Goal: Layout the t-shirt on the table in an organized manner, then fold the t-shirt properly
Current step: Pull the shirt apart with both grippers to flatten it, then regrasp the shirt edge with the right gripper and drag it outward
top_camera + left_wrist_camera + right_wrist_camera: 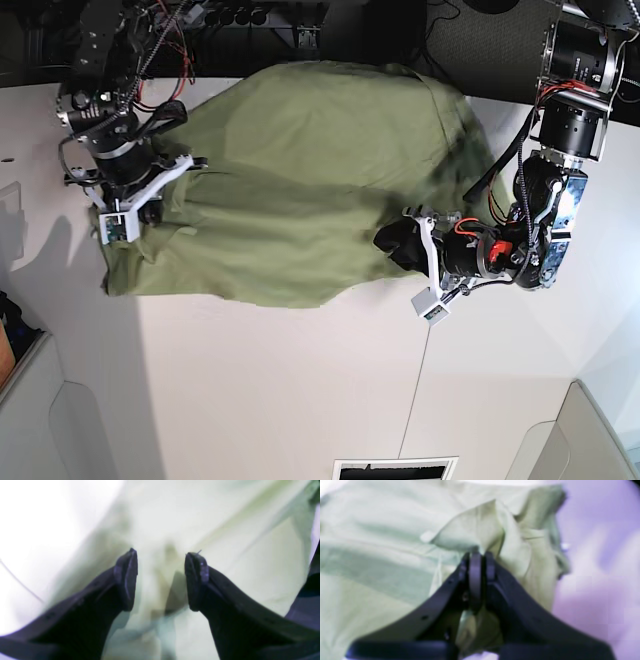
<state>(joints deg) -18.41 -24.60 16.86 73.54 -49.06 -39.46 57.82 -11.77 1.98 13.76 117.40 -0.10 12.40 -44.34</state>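
The olive-green t-shirt (300, 190) lies spread but rumpled across the far half of the white bench (280, 390), its lower hem running unevenly toward the bench's middle and a thin dark seam line (415, 390) crossing the bare surface below it. At the shirt's one side edge, the right gripper (476, 555) has its jaws pressed together, pinching a bunched fold of the fabric. At the opposite edge, the left gripper (161, 580) hovers low over the cloth with its jaws spread and fabric showing in the gap between them, nothing held. Cabling and dark equipment (240, 20) crowd the back edge of the bench behind the shirt; pale trays (40, 400) sit at the near corners.
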